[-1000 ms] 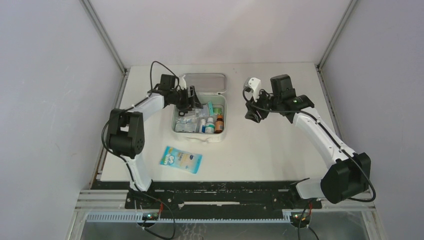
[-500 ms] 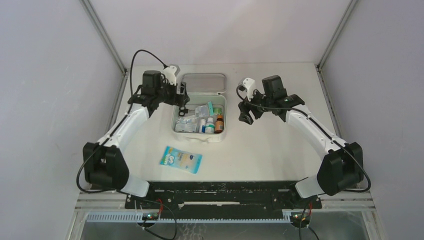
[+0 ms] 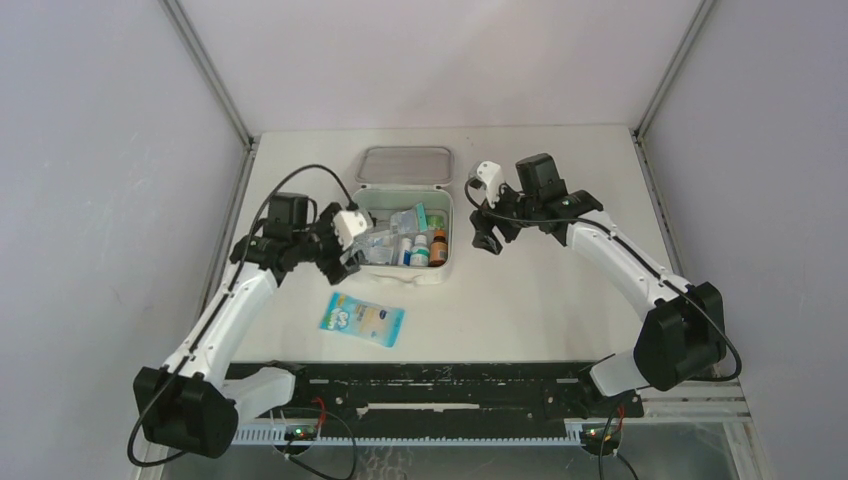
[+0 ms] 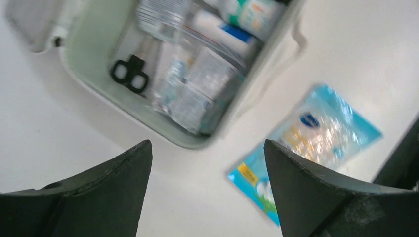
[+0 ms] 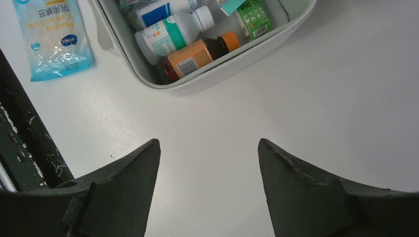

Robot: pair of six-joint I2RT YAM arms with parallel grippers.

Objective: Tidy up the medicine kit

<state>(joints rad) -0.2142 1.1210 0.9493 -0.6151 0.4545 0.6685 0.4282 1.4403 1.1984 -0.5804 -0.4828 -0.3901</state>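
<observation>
Packet (image 3: 362, 319), the one item left out, lies just near of the medicine kit (image 3: 400, 272). My left gripper (image 4: 206, 145), jaws spread and empty, has swung back from over the kit to its near-left corner, likely bound for that packet. Inside: three bottles (image 5: 173, 32), one green box (image 5: 252, 17), one pair of scissors (image 4: 129, 74). My right gripper (image 5: 207, 143), jaws apart and empty, hovers right of the kit.

Blur and cropping
The medicine kit (image 4: 193, 143) was blurred and cut off at the top edge; print on the packet (image 4: 309, 140) was unreadable.
</observation>
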